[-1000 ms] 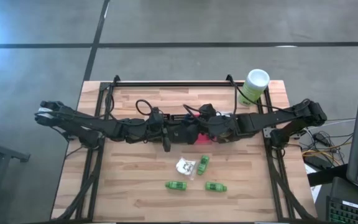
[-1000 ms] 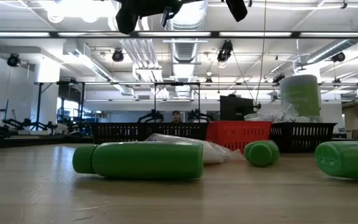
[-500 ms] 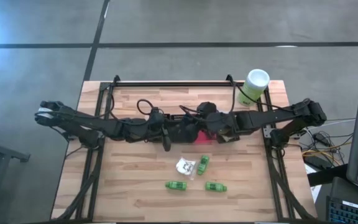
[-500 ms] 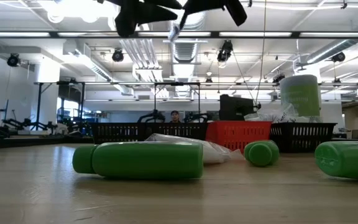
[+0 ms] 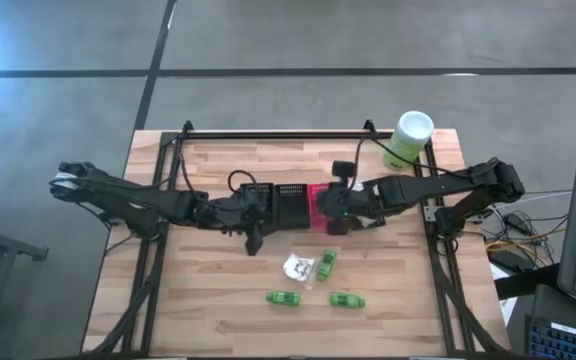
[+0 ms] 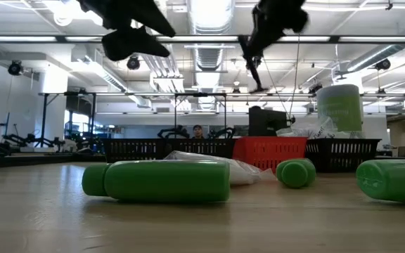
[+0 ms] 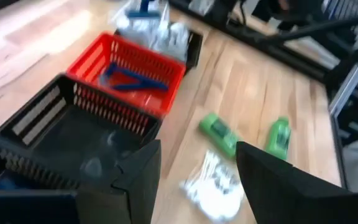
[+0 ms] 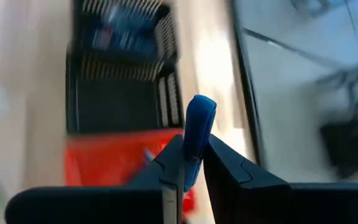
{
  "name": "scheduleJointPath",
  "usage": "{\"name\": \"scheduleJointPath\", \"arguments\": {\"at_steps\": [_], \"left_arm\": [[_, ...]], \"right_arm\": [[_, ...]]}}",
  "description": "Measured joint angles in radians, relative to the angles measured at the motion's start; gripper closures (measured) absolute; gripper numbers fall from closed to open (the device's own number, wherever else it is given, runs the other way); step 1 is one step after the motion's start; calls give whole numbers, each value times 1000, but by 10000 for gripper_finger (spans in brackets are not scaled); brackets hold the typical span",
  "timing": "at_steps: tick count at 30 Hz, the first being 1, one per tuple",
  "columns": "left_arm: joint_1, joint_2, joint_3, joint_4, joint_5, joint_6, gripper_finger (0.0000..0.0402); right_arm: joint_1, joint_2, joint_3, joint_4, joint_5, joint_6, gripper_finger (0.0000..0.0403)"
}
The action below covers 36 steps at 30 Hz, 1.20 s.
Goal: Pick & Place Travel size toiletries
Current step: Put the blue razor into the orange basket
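Seen from above, the left gripper [image 5: 253, 240] hovers over the butcher-block wooden table [image 5: 208, 300], at about seven o'clock from a row of small mesh baskets; its wrist camera shows its two dark fingers [image 7: 138, 174] spread apart with nothing between them. The row holds four baskets: two black mesh baskets [image 5: 273, 203] side by side and one red mesh basket [image 5: 317, 205] at their three o'clock end, with another black one beyond it. A thin blue razor-like stick [image 7: 132, 78] lies in the red basket. The right gripper [image 5: 332, 222] hangs at that basket's edge, pinching a second blue razor-like stick [image 8: 197, 134] that juts up from between its pressed-together fingers [image 8: 229, 165]. At six o'clock from the baskets, loose on the wood, lie one white crinkly plastic packet [image 5: 298, 267] and three bright green little bottles: one [image 5: 328, 264] just beside the packet, one [image 5: 285, 298] below it, one [image 5: 347, 300] nearer the right edge. A single large pale-green canister with a white lid [image 5: 409, 138] stands at the table's far right corner.
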Motion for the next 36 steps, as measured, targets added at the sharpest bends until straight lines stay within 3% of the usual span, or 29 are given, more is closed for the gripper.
{"name": "scheduleJointPath", "arguments": {"at_steps": [7,11,15,26,36], "left_arm": [[-10,-46,-28,-37,-5,-20,191],[-11,-62,-63,-36,-8,-76,190],[-15,-71,-97,-32,-25,-115,192],[-16,-83,-146,-5,-67,-127,193],[-17,-84,-146,-4,-68,-125,193]], "right_arm": [[0,53,-61,-10,-13,-562,365],[-1,73,-96,39,-79,-757,365],[-6,96,-106,47,-145,-772,365],[-17,161,-170,124,-144,-978,359],[-25,184,-226,130,-130,-1066,352]]}}
